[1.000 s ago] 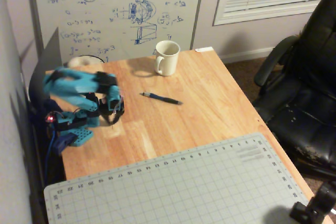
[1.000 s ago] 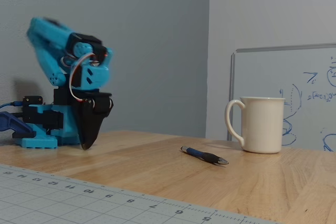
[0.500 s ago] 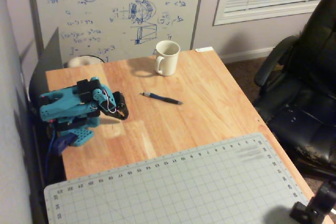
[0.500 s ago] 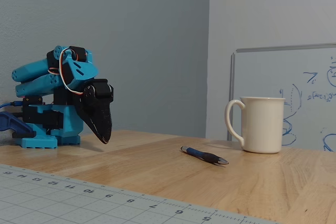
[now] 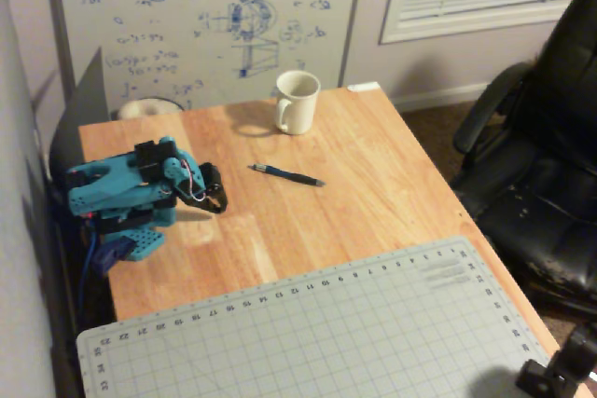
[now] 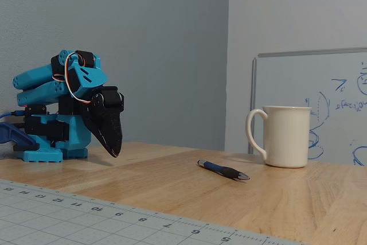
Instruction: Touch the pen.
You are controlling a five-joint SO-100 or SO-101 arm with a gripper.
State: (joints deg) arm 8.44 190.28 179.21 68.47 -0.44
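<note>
On the bare wood near the middle of the table [image 5: 373,202] lies the pen [image 5: 286,175], flat on its side and touching nothing else. In the overhead view it sits to the right of my gripper [image 5: 218,200] with open wood between us, and its long axis runs left to right with a slight downward slant, so the nearer end points roughly back toward me. In the fixed view the pen [image 6: 223,170] again lies to the right of my gripper [image 6: 113,148], lower than my fingertips, which hang just above the tabletop. I judge that reaching it calls for unfolding forward and dropping a little onto that near end.

The pen is thin and dark blue-black, with a darker grip section and a small silvery tip at the end away from me. The white mug [image 5: 298,101] stands upright beyond it, well apart, handle turned toward my side in the fixed view. The grey cutting mat [image 5: 308,333] covers the table's near part.

My arm is folded back over its base, and my two dark fingers look pressed together to a point, grasping nothing.
</note>
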